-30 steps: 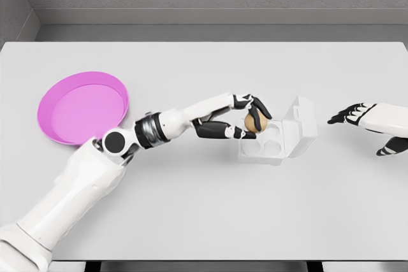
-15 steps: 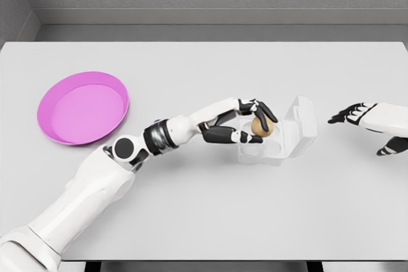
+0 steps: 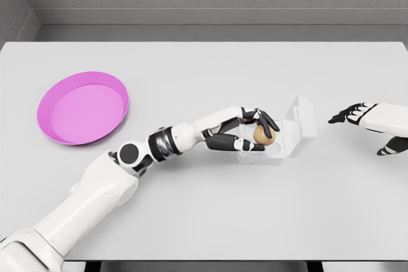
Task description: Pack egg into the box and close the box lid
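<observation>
Two white arms enter the head view over a light grey table (image 3: 210,214). Left hand (image 3: 245,130): reaches from the lower left across the table's middle, its dark fingers (image 3: 266,120) curled around a brown egg (image 3: 264,134), which sits at the hand's far right end, pinched between the upper fingers and the thumb below. Egg: held directly over the tray of a clear plastic egg box (image 3: 280,135), at or just inside one of the cups on the side nearer the lid; whether it already rests on the cup floor cannot be told. Box: lies immediately right of and beneath the left fingertips, its tray partly hidden behind the thumb. Box lid (image 3: 301,123): stands raised and tilted back on the box's right side, just beyond the egg, away from the left hand. Right hand (image 3: 357,116): shows at the right edge, well apart from the box and to the right of the lid, fingers spread and relaxed, holding nothing; a second dark part of it shows lower at the picture's edge. Pink round dish (image 3: 83,107): lies on the table far to the left of the left hand, beyond the forearm and above the elbow.
</observation>
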`<state>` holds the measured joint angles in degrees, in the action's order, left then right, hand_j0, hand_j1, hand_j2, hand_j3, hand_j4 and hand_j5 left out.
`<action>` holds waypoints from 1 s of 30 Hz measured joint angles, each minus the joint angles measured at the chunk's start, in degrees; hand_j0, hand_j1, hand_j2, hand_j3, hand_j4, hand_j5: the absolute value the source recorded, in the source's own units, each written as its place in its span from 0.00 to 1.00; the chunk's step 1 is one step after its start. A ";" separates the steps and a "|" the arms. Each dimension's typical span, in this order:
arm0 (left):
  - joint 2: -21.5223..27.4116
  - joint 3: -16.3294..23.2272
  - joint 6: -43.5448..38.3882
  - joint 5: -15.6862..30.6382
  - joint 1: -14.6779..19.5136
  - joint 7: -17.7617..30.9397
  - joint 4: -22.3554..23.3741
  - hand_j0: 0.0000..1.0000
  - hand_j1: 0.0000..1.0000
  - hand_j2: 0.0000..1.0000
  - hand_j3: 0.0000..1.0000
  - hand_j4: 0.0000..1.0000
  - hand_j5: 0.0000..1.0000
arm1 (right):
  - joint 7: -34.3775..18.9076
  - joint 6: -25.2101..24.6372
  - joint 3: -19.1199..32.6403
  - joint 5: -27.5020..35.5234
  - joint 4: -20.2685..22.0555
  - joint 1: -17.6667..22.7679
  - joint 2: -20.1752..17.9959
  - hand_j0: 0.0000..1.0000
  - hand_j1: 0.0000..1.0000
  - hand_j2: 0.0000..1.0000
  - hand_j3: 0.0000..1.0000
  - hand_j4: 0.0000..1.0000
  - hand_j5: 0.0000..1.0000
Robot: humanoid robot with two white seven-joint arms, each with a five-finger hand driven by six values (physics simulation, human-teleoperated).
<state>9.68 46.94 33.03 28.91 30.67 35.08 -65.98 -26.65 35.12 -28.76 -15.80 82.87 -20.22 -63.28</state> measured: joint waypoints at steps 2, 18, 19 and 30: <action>0.04 0.06 0.01 0.07 0.18 0.00 0.05 0.46 0.46 0.46 0.46 0.46 0.46 | 0.00 0.00 0.00 0.01 0.03 -0.09 0.00 1.00 1.00 1.00 1.00 1.00 1.00; -1.17 -0.08 -0.08 0.12 1.49 -0.02 5.17 0.48 0.48 0.48 0.48 0.48 0.48 | 0.00 0.00 0.00 0.00 0.09 0.00 -0.02 1.00 1.00 1.00 1.00 1.00 1.00; -1.50 -0.08 -0.08 0.06 1.67 -0.03 5.69 0.48 0.48 0.48 0.48 0.48 0.48 | 0.00 0.00 0.00 0.00 0.09 0.00 -0.04 1.00 1.00 1.00 1.00 1.00 1.00; -2.88 -0.30 -0.14 -0.36 2.11 -0.04 10.56 0.50 0.50 0.50 0.50 0.50 0.50 | 0.00 0.00 0.00 0.00 0.09 0.00 0.00 1.00 1.00 1.00 1.00 1.00 1.00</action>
<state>6.79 46.64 32.89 28.55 32.78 35.04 -55.41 -26.65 35.12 -28.76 -15.80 82.96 -20.21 -63.28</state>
